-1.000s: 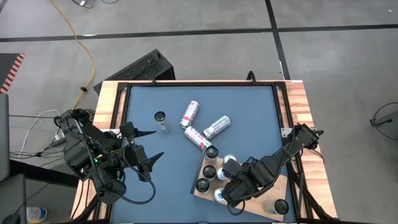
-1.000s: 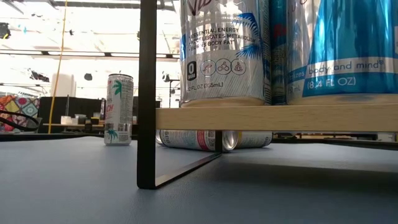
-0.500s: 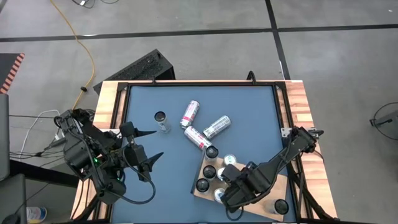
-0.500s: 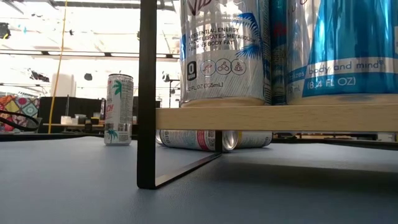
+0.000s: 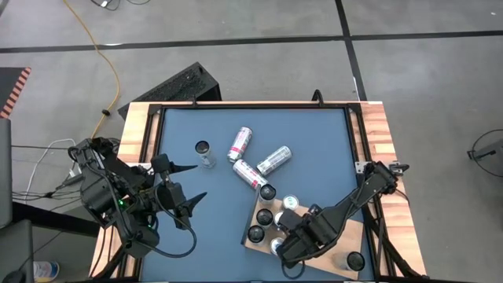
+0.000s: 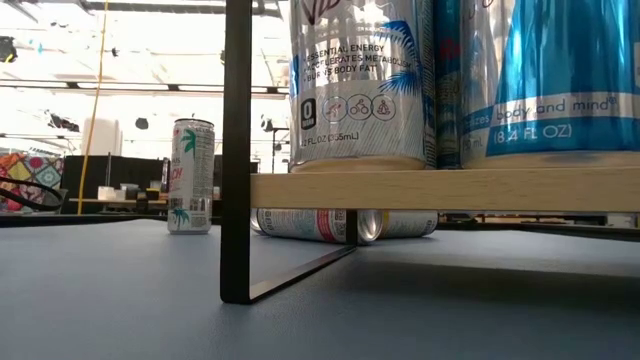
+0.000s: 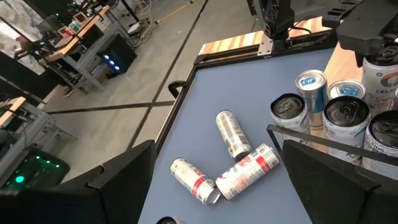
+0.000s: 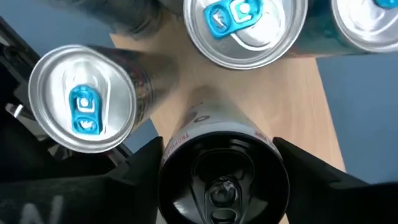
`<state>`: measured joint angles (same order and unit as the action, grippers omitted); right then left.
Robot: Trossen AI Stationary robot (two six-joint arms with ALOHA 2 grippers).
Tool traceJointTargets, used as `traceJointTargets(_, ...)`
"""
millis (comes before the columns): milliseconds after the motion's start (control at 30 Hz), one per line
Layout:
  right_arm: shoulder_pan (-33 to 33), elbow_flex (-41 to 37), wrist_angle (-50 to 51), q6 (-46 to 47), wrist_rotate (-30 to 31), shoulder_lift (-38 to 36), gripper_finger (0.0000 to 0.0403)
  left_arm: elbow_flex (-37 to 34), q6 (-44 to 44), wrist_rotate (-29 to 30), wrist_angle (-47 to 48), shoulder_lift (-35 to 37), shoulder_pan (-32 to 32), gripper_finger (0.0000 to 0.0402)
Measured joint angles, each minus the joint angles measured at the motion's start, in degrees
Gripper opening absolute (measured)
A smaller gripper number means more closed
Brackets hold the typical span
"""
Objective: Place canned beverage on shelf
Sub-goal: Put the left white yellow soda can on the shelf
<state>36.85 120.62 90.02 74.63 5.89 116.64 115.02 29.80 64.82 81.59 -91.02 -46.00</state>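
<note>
The black-topped can [image 8: 222, 171] stood upright on the shelf [image 8: 273, 112], among the cans already set there, near the middle of the board. In the right wrist view the right gripper [image 8: 219, 163] straddled it from above, one dark finger at each side of the can's rim and hard against it; whether the pads actually pressed the metal could not be told, but the can looked enclosed rather than free. In the high view that gripper [image 5: 292, 240] sat over the shelf [image 5: 355, 237], which lay at the table's front right corner.

To do this step well, I judged the can should be settled flat on the wood, clear of the two silver-topped neighbours [image 8: 84, 99] close beside it, and the fingers should close firmly on the can before rising straight up, so nothing is dragged or tipped.

Against the frame a second earlier, the right arm had shifted slightly toward the table's front edge. The left gripper [image 5: 189, 185] hung spread wide over the table's left side, unchanged, as were the three fallen cans [image 5: 255, 161] mid-table.
</note>
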Motion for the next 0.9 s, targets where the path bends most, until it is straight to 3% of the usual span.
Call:
traceJointTargets(733,6.8,0.0,-0.01,-32.44,1.68,-0.46,0.0225,0.0,-0.04,0.04,-0.02,0.0,0.0,0.0336)
traceJointTargets(900,6.69,0.0,-0.05,-31.89,1.26,-0.46,0.0225,0.0,-0.02,0.07,-0.01,0.0,0.0,0.0336)
